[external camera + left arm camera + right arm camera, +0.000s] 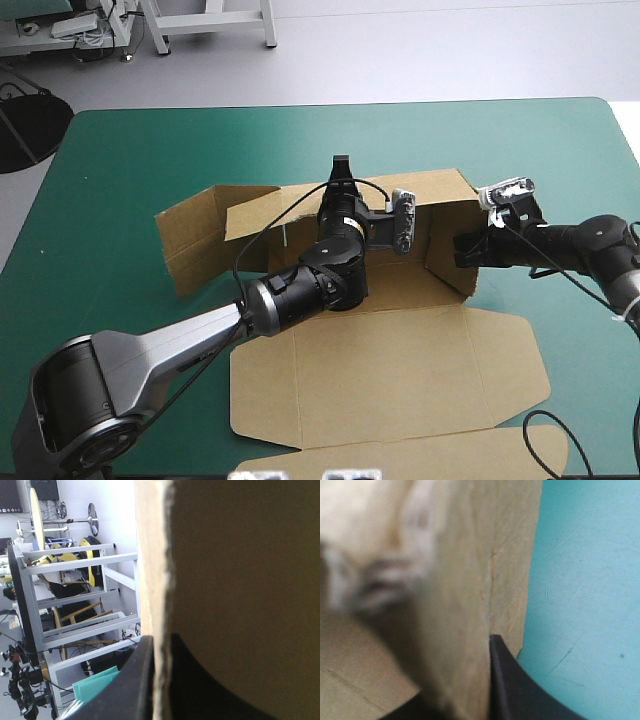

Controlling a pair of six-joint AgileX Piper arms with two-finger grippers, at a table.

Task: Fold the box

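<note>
Box (420, 292) lid (400, 372) lies flat at 6 o'clock; left tool (341, 172) clamps the back wall (440, 190) at 12, right tool (468, 246) clamps the 3 o'clock wall (445, 250), probably keeping them upright.

Box (380, 390) was matt brown board, fibrous at cut edges; my black fingers (127, 690) smooth, faintly glossy; teal-green cover (580, 605) matt, lightly scratched.

Robot lab or workshop, teal-green table (150, 150), white metal frames (80, 562), tangled cables (20, 690), grey floor (420, 50)
</note>
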